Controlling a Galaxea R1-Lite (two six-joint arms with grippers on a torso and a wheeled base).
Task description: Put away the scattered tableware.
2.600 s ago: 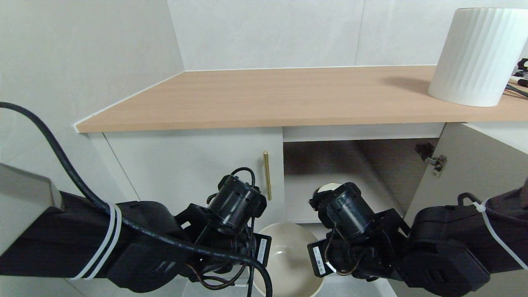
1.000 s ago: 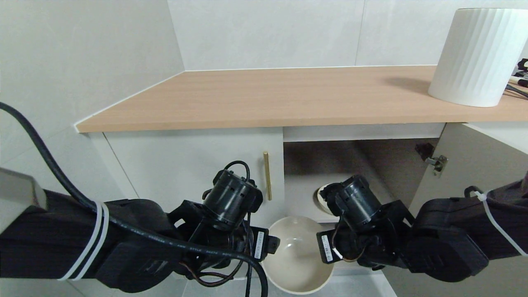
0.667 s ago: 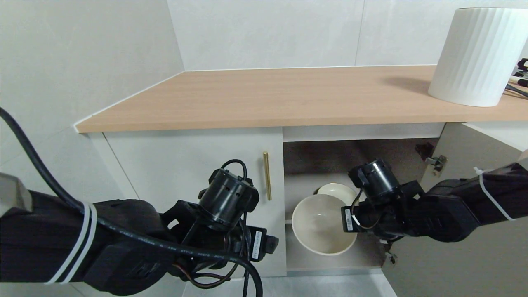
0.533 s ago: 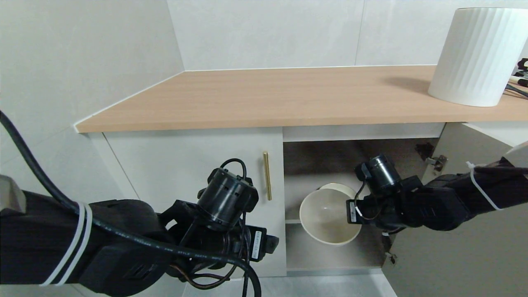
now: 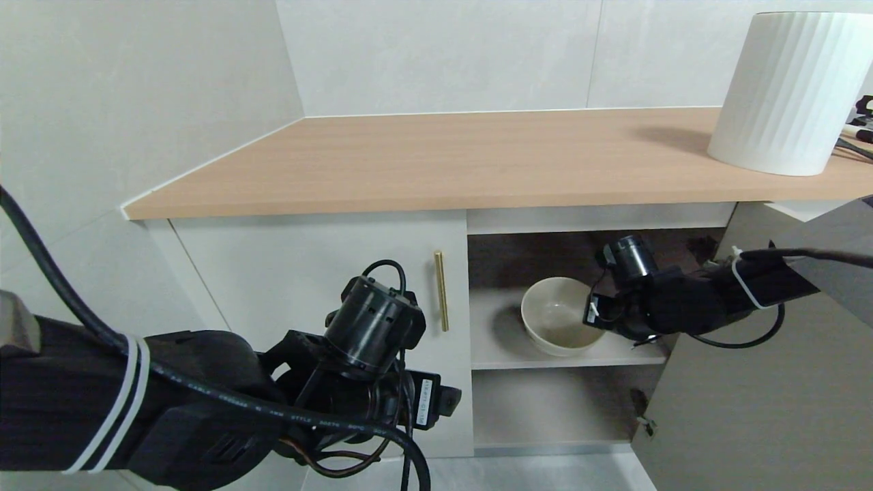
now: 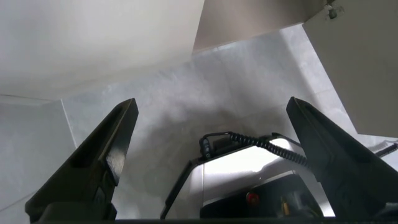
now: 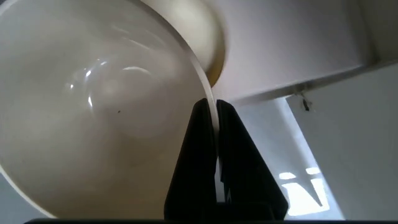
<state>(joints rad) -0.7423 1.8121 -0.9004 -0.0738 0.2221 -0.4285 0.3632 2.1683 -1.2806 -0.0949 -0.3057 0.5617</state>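
— Where's the bowl point(image 5: 559, 315)?
— Centre-right in the head view, over the upper shelf point(image 5: 498, 344), rim pinched by the right gripper point(image 5: 592, 314).
— And the left gripper point(image 6: 211, 106)?
— Lower centre, fingers spread wide.

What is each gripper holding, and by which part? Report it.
The right gripper holds the bowl by its rim, one finger inside and one outside. The left gripper is open and holds nothing.
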